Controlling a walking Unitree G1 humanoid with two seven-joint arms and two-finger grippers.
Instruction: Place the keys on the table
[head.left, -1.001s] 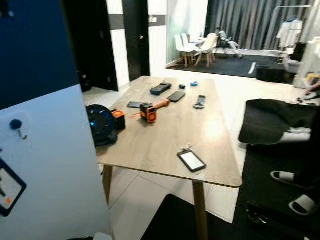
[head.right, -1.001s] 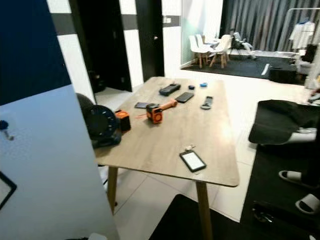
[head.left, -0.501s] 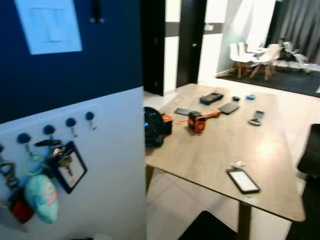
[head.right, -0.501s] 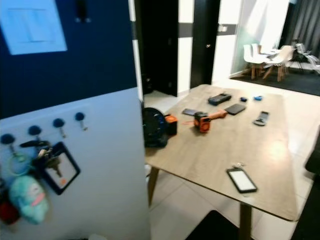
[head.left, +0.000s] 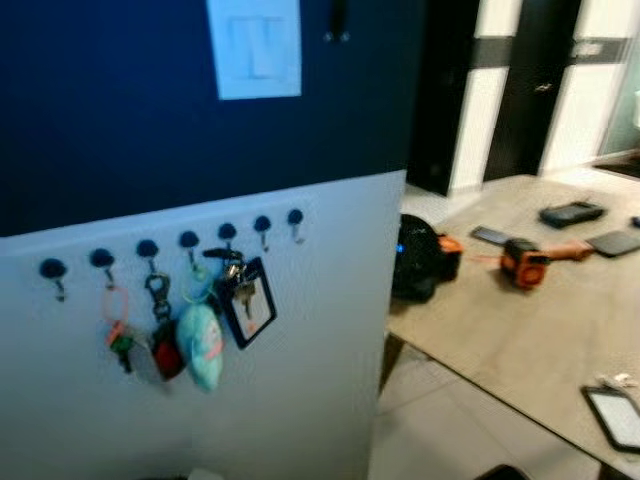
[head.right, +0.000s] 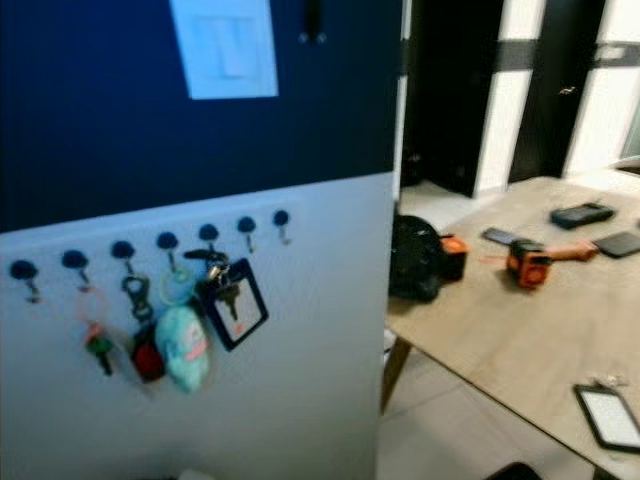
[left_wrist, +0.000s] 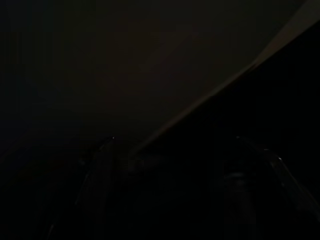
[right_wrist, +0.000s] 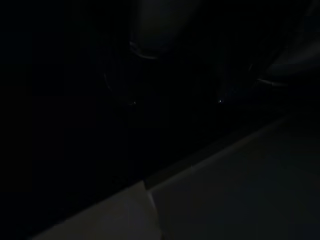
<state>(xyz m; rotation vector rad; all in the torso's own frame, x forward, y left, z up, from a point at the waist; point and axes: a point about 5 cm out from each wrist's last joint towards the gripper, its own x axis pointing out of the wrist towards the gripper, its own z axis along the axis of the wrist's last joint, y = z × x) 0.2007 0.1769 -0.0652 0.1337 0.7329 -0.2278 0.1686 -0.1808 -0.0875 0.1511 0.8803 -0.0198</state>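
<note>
keys (head.left: 236, 290) hang on wall hook (head.left: 227, 232) | light, jangly, we'd pinch the ring | our grippers' finger state: cannot tell

Head stereo pair: looks forward, slightly down, near wall (head.left: 200, 120) at left with row of hooks (head.left: 186, 240); desk (head.left: 540, 330) runs off to right, farther away. Both eyes share wall, hooks, desk's near end; right eye sits slightly to right. Both views blurred. Left wrist, right wrist views: very dark, only pale slanted edge discernible in each.
</note>
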